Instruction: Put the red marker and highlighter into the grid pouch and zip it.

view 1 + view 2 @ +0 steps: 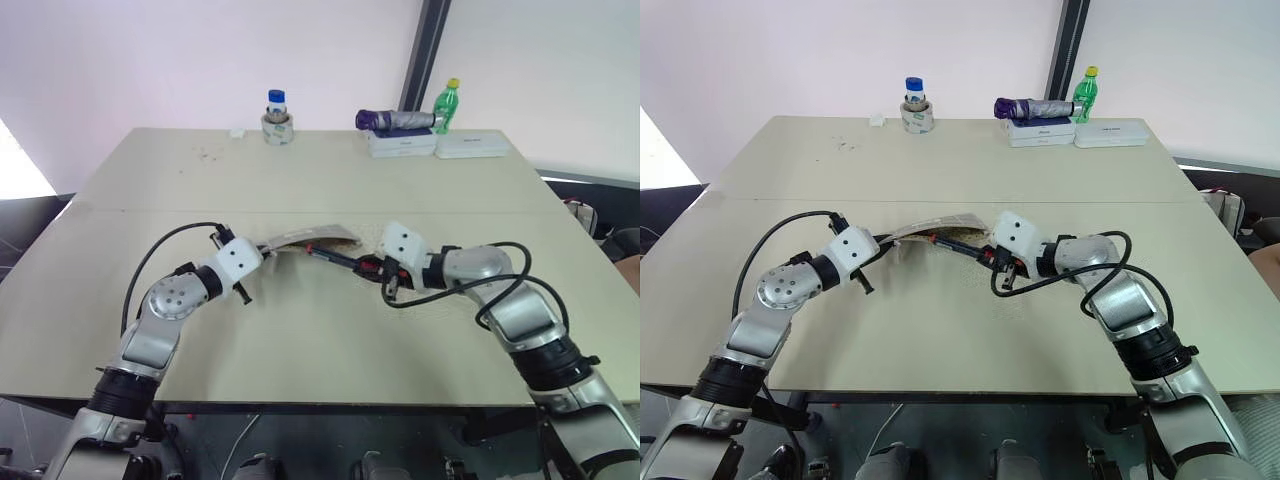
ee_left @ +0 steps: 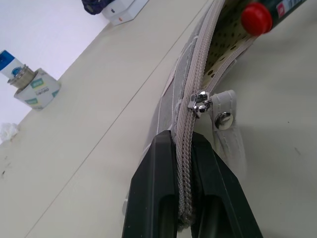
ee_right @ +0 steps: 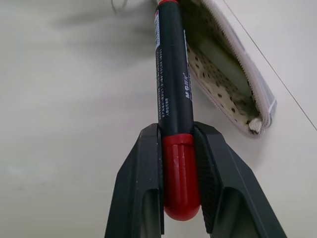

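The grid pouch (image 1: 310, 238) lies mid-table with its zipper open and its dotted lining (image 3: 225, 94) showing. My left gripper (image 2: 182, 141) is shut on the pouch's zipper edge, just behind the metal zipper pull (image 2: 199, 103). My right gripper (image 3: 177, 130) is shut on the red cap end of the red marker (image 3: 173, 84). The marker's black body reaches toward the pouch mouth, and its far red tip (image 2: 256, 17) sits at the opening. From the head, the marker (image 1: 340, 260) spans the gap between the pouch and my right gripper (image 1: 372, 266). The highlighter is hidden.
Along the table's far edge stand a blue-lidded jar on a tape roll (image 1: 277, 115), a purple folded umbrella (image 1: 395, 120) on a white box, a green bottle (image 1: 446, 105) and a flat white case (image 1: 470, 145). A seam in the table (image 1: 150, 210) runs across just behind the pouch.
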Controlling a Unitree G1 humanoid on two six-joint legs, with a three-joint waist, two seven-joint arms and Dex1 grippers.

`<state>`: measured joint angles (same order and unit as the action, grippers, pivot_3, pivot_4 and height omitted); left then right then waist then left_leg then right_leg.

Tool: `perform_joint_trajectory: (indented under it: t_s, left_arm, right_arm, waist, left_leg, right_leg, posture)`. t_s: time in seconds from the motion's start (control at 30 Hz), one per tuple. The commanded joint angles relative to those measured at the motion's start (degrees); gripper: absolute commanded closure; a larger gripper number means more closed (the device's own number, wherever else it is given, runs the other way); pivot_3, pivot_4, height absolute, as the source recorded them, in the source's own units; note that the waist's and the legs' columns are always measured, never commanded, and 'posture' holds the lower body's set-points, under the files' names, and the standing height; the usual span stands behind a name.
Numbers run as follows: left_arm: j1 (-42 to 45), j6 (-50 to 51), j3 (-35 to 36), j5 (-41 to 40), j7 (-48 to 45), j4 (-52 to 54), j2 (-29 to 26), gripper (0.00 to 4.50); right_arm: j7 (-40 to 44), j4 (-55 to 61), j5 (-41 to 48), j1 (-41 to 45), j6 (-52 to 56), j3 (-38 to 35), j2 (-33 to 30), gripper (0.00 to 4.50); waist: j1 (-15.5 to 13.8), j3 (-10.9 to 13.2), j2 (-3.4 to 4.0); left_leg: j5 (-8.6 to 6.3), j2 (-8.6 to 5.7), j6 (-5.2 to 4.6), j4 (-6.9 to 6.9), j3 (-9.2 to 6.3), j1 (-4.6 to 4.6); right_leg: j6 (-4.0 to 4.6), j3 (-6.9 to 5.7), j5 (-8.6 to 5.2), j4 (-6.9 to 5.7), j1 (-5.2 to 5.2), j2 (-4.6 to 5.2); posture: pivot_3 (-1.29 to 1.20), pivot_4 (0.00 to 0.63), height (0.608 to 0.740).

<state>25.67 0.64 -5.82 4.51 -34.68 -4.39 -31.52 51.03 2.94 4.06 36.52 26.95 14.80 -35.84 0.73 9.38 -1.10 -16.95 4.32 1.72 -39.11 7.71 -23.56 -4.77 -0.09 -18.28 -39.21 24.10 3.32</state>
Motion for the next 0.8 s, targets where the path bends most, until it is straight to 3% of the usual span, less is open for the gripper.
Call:
perform_joint_trajectory:
  t_s: [0.03, 0.8]
  left_arm:
    - [0.84, -1.57, 0.91, -0.19, 0.07, 1.53, -0.37, 4.50]
    - [-0.01, -3.87, -1.52, -0.91, -3.59, 4.57, 0.52, 4.50]
  right_arm:
    - [-1.22, -1.54, -2.81, 2.10, -2.76, 0.30, 0.21, 4.16]
    - [-3.64, -6.24, -17.13, 8.68, -14.56, 9.69, 8.56, 4.16]
  waist:
    - [0.03, 0.00, 0.00]
    - [0.18, 0.00, 0.00]
  left_leg:
    - [0.00, 0.00, 0.00, 0.00, 0.00, 0.00]
    - [0.00, 0.02, 0.01, 0.00, 0.01, 0.00]
  right_leg:
    - [0.00, 0.00, 0.00, 0.00, 0.00, 0.00]
    - [0.00, 0.00, 0.00, -0.02, 0.01, -0.02]
  posture:
    - [0.00, 0.150, 0.740]
    - [0.00, 0.150, 0.740]
